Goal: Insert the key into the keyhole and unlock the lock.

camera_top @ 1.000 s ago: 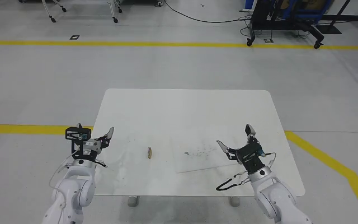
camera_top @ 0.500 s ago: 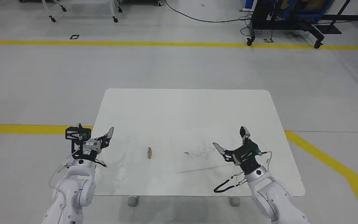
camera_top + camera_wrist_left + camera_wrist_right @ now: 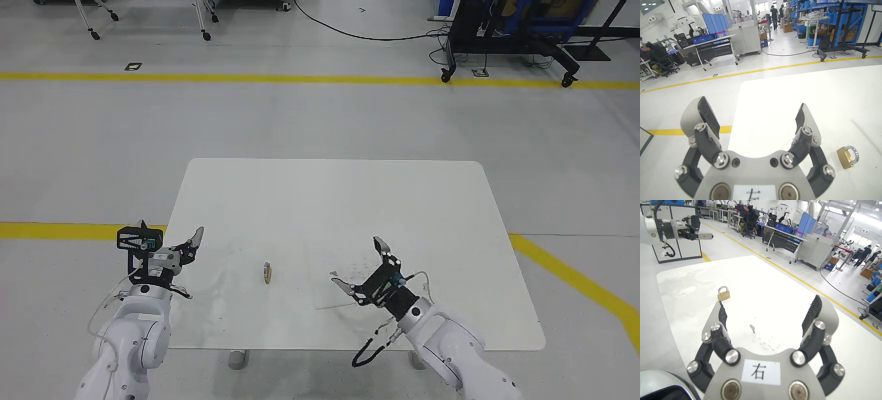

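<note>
The right wrist view picks out a small flat silver key (image 3: 752, 328) on the smooth white table (image 3: 330, 190), lying between the wide-open, empty right gripper (image 3: 768, 300) and the brass padlock (image 3: 723, 293) with its steel shackle; the left gripper (image 3: 753, 106), equally spread and empty, hangs at the table's left edge, open tabletop beyond

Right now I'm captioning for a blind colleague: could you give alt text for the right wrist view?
The open right pincer hovers above a white table, with a small metal key lying just ahead of it. A brass padlock sits farther on.
</note>
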Robot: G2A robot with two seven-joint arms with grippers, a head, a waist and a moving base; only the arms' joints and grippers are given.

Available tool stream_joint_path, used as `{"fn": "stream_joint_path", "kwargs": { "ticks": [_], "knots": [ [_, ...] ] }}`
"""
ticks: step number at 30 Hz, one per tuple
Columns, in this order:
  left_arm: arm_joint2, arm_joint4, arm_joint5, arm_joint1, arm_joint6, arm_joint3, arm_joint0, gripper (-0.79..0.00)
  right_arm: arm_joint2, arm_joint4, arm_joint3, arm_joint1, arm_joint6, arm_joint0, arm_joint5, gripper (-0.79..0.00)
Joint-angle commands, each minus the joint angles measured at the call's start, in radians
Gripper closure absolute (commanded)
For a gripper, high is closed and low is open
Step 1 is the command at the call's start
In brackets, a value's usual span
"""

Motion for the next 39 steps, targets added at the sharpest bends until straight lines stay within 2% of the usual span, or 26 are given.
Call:
{"fn": "stream_joint_path", "kwargs": {
  "ticks": [1, 7, 10, 15, 18, 24, 26, 28, 29, 32, 36, 39],
  "knots": [
    [0.0, 0.0, 0.0, 0.0, 0.0, 0.0, 0.0, -0.785, 0.001, 0.001, 0.0, 0.0, 0.0, 0.0, 0.001, -0.785],
    [0.0, 0.0, 0.0, 0.0, 0.0, 0.0, 0.0, -0.785, 0.001, 0.001, 0.0, 0.0, 0.0, 0.0, 0.001, -0.785],
    [0.0, 0.0, 0.0, 0.0, 0.0, 0.0, 0.0, -0.785, -0.026, -0.04, 0.039, -0.002, 0.078, 0.042, -0.028, -0.785],
    [0.0, 0.0, 0.0, 0.0, 0.0, 0.0, 0.0, -0.785, -0.058, 0.103, 0.213, -0.008, 0.149, 0.2, -0.266, -0.785],
    [0.0, 0.0, 0.0, 0.0, 0.0, 0.0, 0.0, -0.785, -0.092, 0.071, 0.297, -0.014, 0.277, 0.291, -0.301, -0.785],
    [0.0, 0.0, 0.0, 0.0, 0.0, 0.0, 0.0, -0.785, -0.136, 0.123, 0.375, -0.019, 0.352, 0.387, -0.469, -0.767],
    [0.0, 0.0, 0.0, 0.0, 0.0, 0.0, 0.0, -0.785, -0.143, 0.137, 0.404, -0.018, 0.379, 0.412, -0.518, -0.631],
    [0.0, 0.0, 0.0, 0.0, 0.0, 0.0, 0.0, -0.785, -0.146, 0.158, 0.442, -0.022, 0.433, 0.437, -0.49, -0.502],
    [0.0, 0.0, 0.0, 0.0, 0.0, 0.0, 0.0, -0.785, -0.156, 0.175, 0.446, -0.026, 0.454, 0.448, -0.482, -0.382],
    [0.0, 0.0, 0.0, 0.0, 0.0, 0.0, 0.0, -0.785, -0.172, 0.198, 0.464, -0.031, 0.491, 0.476, -0.477, -0.271],
    [0.0, 0.0, 0.0, 0.0, 0.0, 0.0, 0.0, -0.785, -0.189, 0.214, 0.475, -0.036, 0.535, 0.5, -0.463, -0.185],
    [0.0, 0.0, 0.0, 0.0, 0.0, 0.0, 0.0, -0.785, -0.2, 0.221, 0.478, -0.038, 0.558, 0.512, -0.459, -0.022]
  ]
}}
